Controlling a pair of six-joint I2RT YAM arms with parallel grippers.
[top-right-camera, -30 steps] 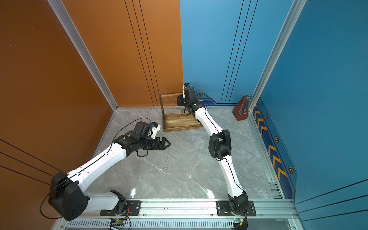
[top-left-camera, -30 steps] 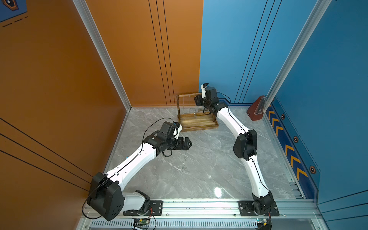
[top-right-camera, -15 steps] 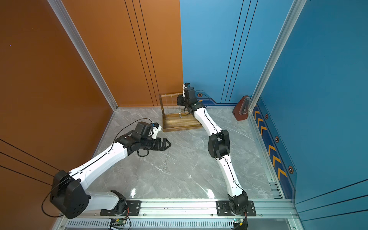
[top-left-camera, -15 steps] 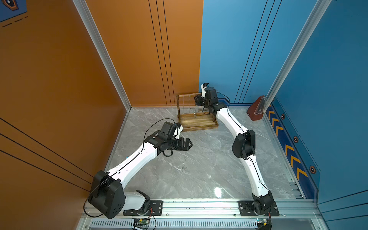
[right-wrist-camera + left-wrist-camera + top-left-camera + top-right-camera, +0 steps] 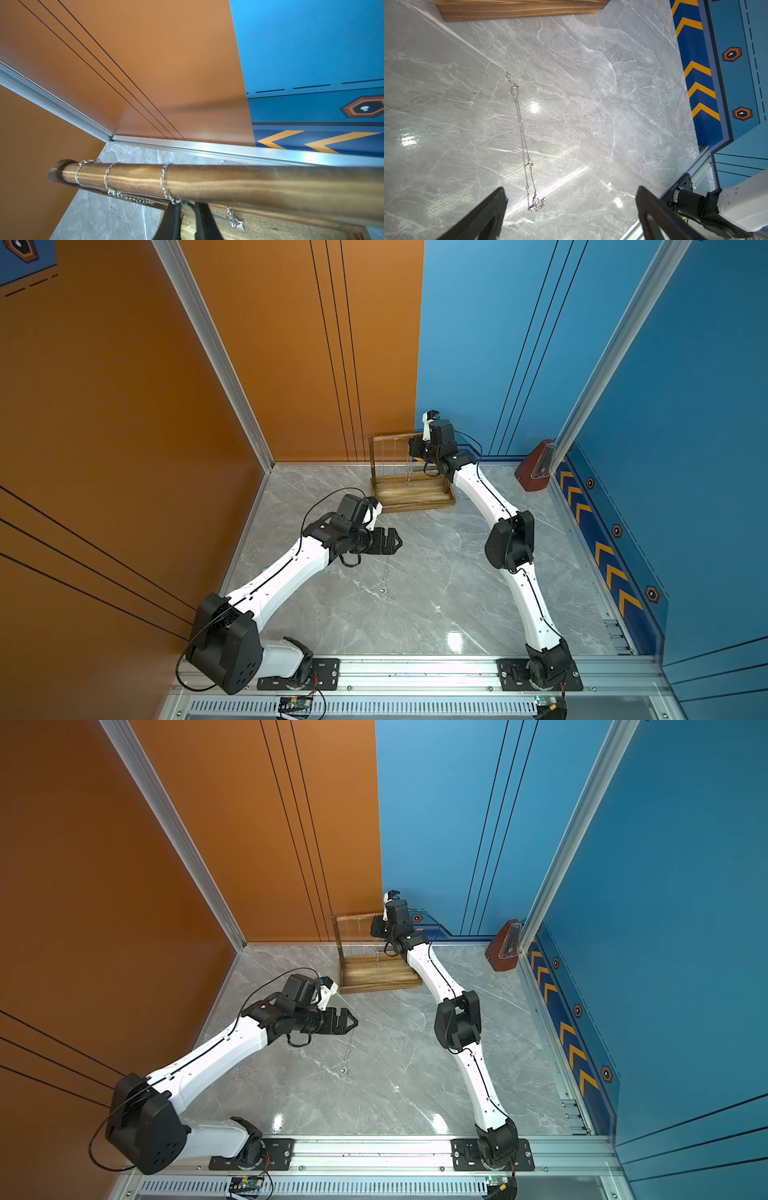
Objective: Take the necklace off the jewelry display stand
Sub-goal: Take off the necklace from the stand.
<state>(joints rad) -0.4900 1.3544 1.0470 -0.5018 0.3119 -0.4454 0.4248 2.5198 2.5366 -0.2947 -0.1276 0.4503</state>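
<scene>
The brown wooden jewelry display stand (image 5: 411,495) (image 5: 374,977) is at the back of the table. Its crossbar (image 5: 228,182) carries three silver chains. My right gripper (image 5: 187,203) (image 5: 415,448) is up at the bar with its jaws nearly together around one necklace (image 5: 164,182). A narrow gap still shows between the fingers. A star pendant (image 5: 235,221) hangs beside them. My left gripper (image 5: 571,189) (image 5: 397,541) hovers open and empty over the table. Another necklace (image 5: 523,135) (image 5: 385,576) lies stretched out flat below it.
The orange and blue walls stand close behind the stand. A reddish-brown block with a clear front (image 5: 536,466) (image 5: 505,946) leans in the back right corner. The aluminium rail (image 5: 415,672) holding both arm bases runs along the front edge.
The right gripper's jaws have narrowed around the chain at the crossbar. The left arm has barely moved and stays open.
</scene>
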